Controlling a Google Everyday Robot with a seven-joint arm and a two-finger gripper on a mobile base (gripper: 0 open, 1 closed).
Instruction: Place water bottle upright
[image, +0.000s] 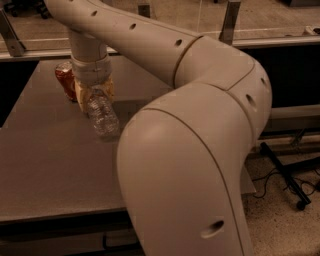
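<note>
The water bottle (102, 116) is clear ribbed plastic. It hangs tilted over the left part of the grey table (45, 165), with its base swung toward the lower right. Its cap end is hidden between the cream fingers (81, 95) of my gripper (93, 92), which is closing on the bottle's upper part. I cannot tell whether the base touches the table. The white arm runs from the gripper up to the top left and back across the frame.
A red can (65, 80) stands just left of and behind the gripper, close to it. The arm's big elbow (190, 165) hides the right half of the table. A glass rail (230, 20) runs behind the table. Cables and a black stand (287, 175) lie on the floor at right.
</note>
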